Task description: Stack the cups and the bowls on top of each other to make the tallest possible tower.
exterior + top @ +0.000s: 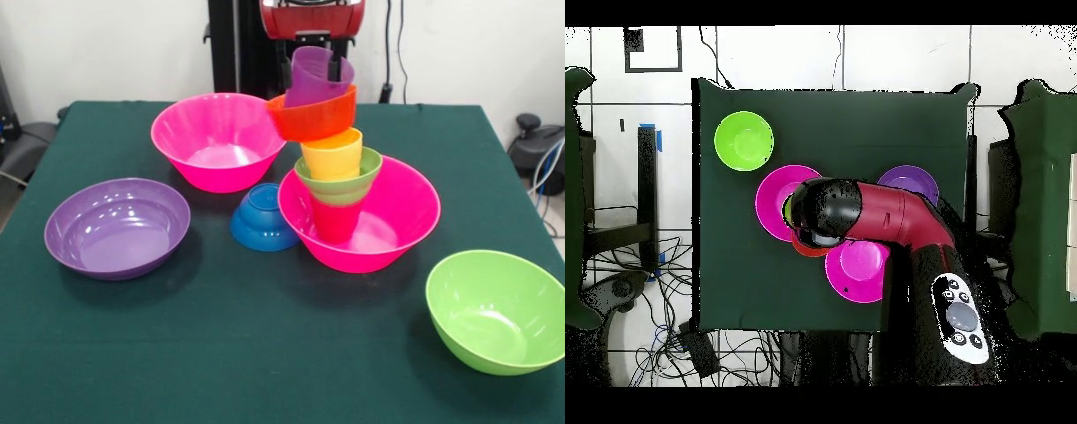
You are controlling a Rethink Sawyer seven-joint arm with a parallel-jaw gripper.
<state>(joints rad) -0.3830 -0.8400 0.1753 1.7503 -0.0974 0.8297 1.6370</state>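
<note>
While the tool [320,66] pinches the tapered, glossy purple cup's [315,81] rim, the stack tilts.

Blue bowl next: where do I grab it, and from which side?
The small blue bowl lies tipped against the near pink bowl, mouth facing down. Pinch its raised base, one finger on either side, coming from above on the open side by the purple bowl.

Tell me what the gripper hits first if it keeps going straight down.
The gripper already holds the purple cup; pushed down, that cup presses into the tilted orange bowl directly beneath it, atop the stack.
</note>
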